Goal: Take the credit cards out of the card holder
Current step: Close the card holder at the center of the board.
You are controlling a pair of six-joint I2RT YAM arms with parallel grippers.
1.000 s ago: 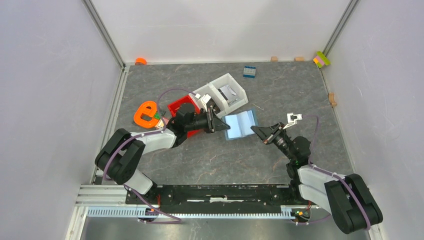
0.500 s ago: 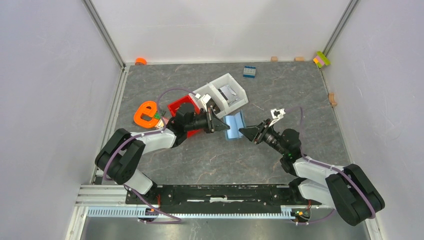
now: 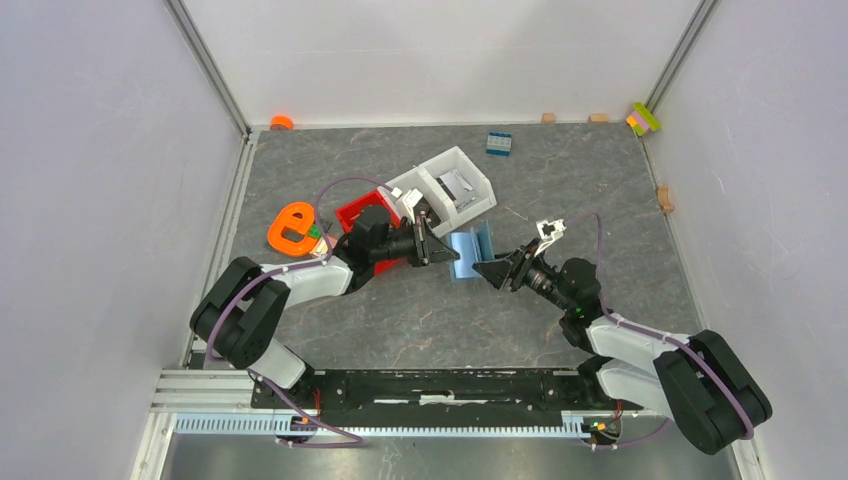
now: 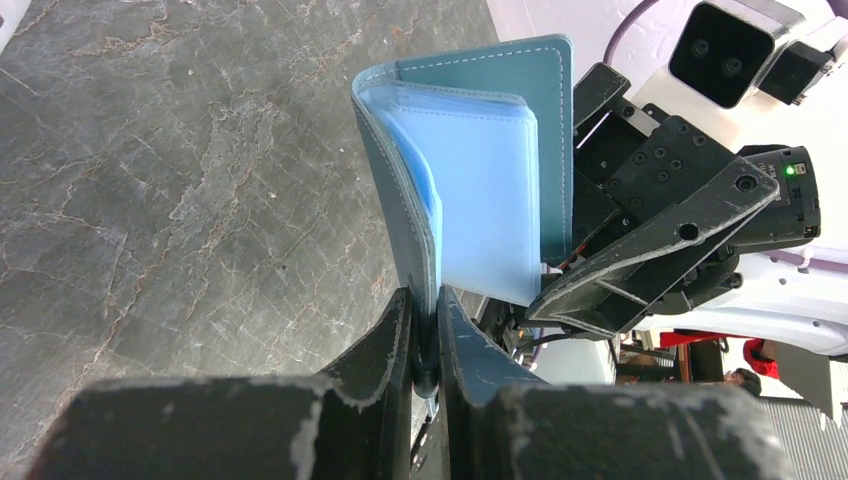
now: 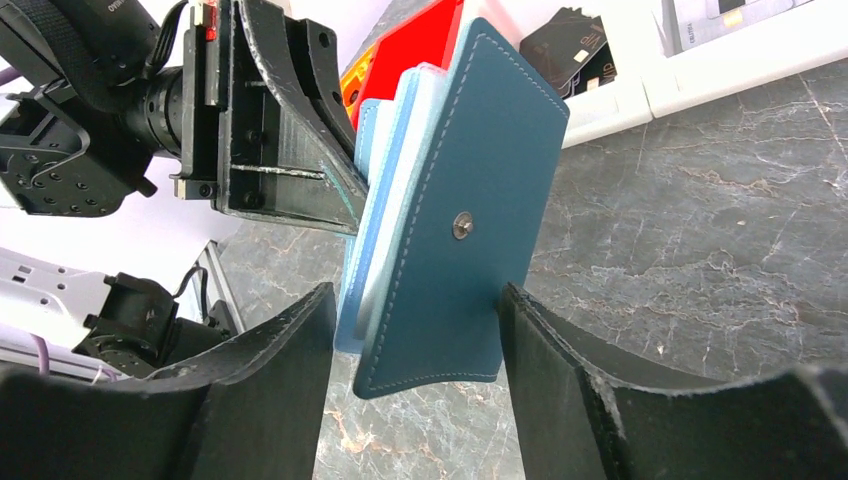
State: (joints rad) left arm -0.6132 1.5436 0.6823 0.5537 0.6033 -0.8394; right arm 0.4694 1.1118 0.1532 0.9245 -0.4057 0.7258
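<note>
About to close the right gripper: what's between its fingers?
The wallet, by its free flap, shown in the right wrist view. The left gripper pinches the other flap.

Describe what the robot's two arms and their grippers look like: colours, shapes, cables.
The left arm and right arm have black joints and pale grey links, each trailing a purple cable. The left gripper and right gripper each have two matt black, scuffed, tapering fingers.
</note>
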